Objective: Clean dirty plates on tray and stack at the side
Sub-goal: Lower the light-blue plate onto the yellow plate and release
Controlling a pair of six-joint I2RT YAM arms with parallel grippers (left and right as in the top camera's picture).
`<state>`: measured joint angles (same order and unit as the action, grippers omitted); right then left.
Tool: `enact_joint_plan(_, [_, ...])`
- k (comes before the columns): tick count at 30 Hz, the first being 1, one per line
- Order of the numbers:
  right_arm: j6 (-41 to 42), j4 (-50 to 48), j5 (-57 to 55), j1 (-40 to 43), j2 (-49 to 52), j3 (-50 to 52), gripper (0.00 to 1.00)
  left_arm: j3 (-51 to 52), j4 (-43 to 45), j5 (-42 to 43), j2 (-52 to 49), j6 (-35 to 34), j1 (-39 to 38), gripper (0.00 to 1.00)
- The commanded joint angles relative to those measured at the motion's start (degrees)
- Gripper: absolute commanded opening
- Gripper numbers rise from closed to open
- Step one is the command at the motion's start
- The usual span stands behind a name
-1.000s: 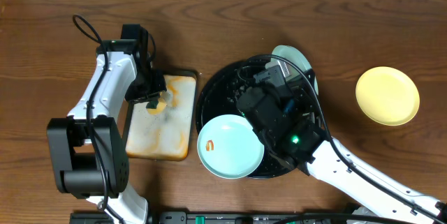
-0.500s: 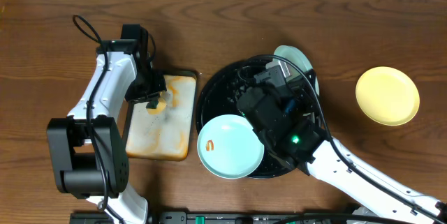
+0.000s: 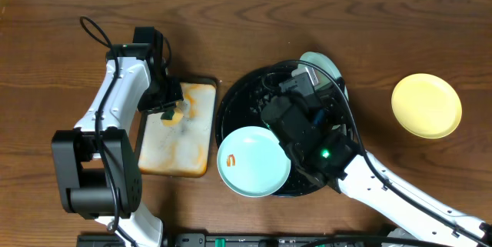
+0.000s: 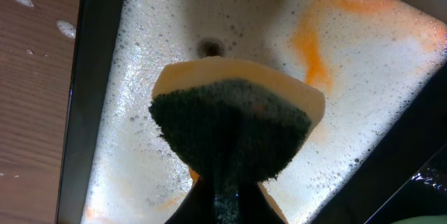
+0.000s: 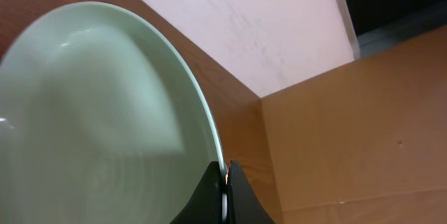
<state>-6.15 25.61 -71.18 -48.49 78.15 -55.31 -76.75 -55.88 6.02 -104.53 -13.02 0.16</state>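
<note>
Overhead and wrist views: sponge [image 4: 237, 123] gripped at left, held mint plate [image 5: 91, 112] gripped at right

Seen from overhead, the left gripper [image 3: 171, 112] is positioned above the far half of the rectangular tray [image 3: 192, 158], whose pale surface is stained orange. In the left wrist view its fingers are seen pressed together on the sponge, green scouring side toward the camera and yellow foam behind it, over a soapy, bubbled tray floor. Whether the sponge touches the suds cannot be told.

The right gripper [image 5: 225, 189] is shown clamped on the rim of the held mint plate, the thin edge being caught between the two fingertips. From overhead, this plate is seen at the far right edge of the black tray [image 3: 238, 85], tilted and partly hidden behind the right arm.

A smeared mint plate [image 3: 254, 161] is seen lying at the near left side of the black tray, overlapping its rim, with an orange smear [image 3: 231, 159] near its left edge; it is just beside the right arm's wrist but apart from its fingers. The yellow plate [image 3: 427, 105] is set on the table [image 3: 61, 16] at the right, well apart from both grippers.
</note>
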Motion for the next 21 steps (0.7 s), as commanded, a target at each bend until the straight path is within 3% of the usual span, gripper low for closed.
enact_joint_plan(1, [6.8,0.9,0.5,2.3,-0.9,-0.9,0.01,0.0,-0.1,-0.7,-0.2,1.0,0.0,0.08])
enact_joint_plan(12, [18.2,5.2,19.0,18.9,-1.2,-0.9,0.01,0.0,-0.1,-0.7,-0.2,1.0,0.0,0.08])
enact_joint_plan(16, [24.5,7.2,38.6,32.6,-1.8,-0.9,0.01,0.0,0.2,-0.7,-0.2,1.0,0.0,0.08])
enact_joint_plan(21, [25.9,7.8,60.1,51.4,-1.8,-0.9,0.01,0.0,0.3,-0.7,-0.2,1.0,0.0,0.08])
